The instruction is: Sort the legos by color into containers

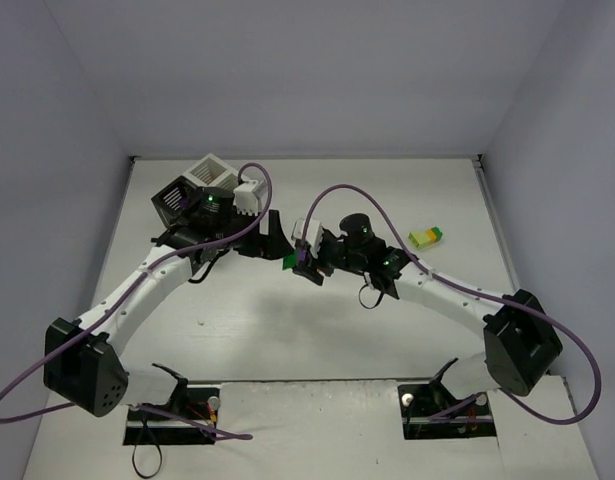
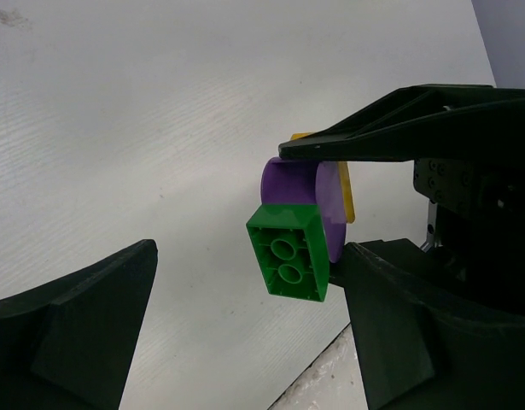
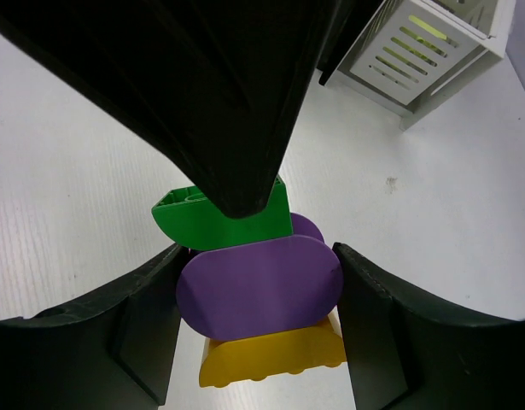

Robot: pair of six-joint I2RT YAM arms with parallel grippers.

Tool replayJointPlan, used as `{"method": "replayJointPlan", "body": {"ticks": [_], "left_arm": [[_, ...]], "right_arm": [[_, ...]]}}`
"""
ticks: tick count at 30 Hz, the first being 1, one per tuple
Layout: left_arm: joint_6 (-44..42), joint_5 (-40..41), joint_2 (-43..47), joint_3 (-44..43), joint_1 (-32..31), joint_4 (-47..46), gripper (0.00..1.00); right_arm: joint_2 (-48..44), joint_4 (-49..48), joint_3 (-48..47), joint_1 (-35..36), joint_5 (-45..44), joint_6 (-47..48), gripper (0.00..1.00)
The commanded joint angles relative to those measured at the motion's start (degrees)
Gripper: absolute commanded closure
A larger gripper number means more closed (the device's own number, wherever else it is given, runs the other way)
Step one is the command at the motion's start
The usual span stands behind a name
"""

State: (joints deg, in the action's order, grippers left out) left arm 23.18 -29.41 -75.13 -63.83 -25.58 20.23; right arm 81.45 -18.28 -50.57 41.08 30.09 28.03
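The right tool (image 1: 303, 262) is clenched on a purple piece (image 3: 258, 290), one finger (image 3: 117, 342) pressed to each of its rounded ends, and holds it above the middle of the worktop (image 1: 317, 330). A green brick (image 2: 288, 252) is stuck to one face of the purple piece and a yellow piece (image 3: 275, 363) to the other, so three legos sit in this grasp, one of each colour. The left tool (image 2: 249, 256) is released, its jaws spread wide on either side of the green brick. One finger is just beside the brick, but whether it touches cannot be told. Just beyond the left tool, at the far left of the worktop, stand the bins. One white bin (image 1: 209, 170) and one black bin (image 1: 175, 200) show from above, and the left arm (image 1: 147, 280) covers the rest of the cluster. Something lime-green shows through the white bin's slats in the right wrist view; the contents are otherwise hidden. The left arm stretches from its near-left base out to the bins, its wrist bent back toward the centre. The right arm (image 1: 457, 295) reaches from its near-right base inward, so the two tools meet. Well apart at the far right lie two more legos (image 1: 426, 237), one yellow and one lime-green, touching side by side.
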Motion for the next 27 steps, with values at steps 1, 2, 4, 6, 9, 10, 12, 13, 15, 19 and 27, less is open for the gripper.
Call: {"method": "replayJointPlan", "body": {"ticks": [1,2,4,6,9,10,12,13,15,19,27], "left_arm": [[1.08,-2.32,-1.06,-1.38,-0.52,-2.39,0.18],[1.17,-2.76,-1.24,-1.38,-0.52,-2.39,0.18],[1.87,-4.25,-1.77,-1.38,-0.61,-3.26,0.18],[2.22,-5.48,-2.03,-1.21,-0.52,-3.88,0.19],[2.83,-7.15,-2.56,-1.03,-0.52,-4.75,0.26],[3.27,-7.76,-2.82,-0.94,-0.61,-5.11,0.29],[3.71,-9.43,-3.35,-0.85,-0.52,-5.81,0.41],[3.72,-9.79,-3.44,-0.85,-0.52,-5.90,0.49],[3.98,-10.23,-3.79,-0.94,-0.43,-5.99,0.74],[4.33,-12.24,-4.14,-0.94,-0.26,-6.34,0.83],[4.95,-14.63,-4.93,-0.85,0.71,-7.13,0.92]], "right_arm": [[-3.40,-6.68,-0.15,0.32,1.12,-0.87,1.00],[-3.49,-6.85,-0.06,0.23,1.12,-0.87,1.00],[-3.66,-7.38,0.20,0.32,1.29,-1.05,1.00],[-3.93,-7.90,0.64,0.32,1.47,-1.14,1.00],[-4.19,-8.35,0.82,0.40,1.64,-1.14,1.00],[-4.19,-8.35,0.99,0.32,1.73,-1.22,1.00],[-4.28,-8.87,1.34,0.32,1.64,-1.23,0.99],[-4.28,-8.96,1.52,0.23,1.47,-1.22,0.99],[-4.19,-9.05,1.87,0.23,1.03,-1.14,0.99],[-4.37,-10.01,3.10,0.23,0.67,-1.14,0.99],[-6.48,-11.60,6.09,-0.30,0.15,-0.70,0.99]]}}
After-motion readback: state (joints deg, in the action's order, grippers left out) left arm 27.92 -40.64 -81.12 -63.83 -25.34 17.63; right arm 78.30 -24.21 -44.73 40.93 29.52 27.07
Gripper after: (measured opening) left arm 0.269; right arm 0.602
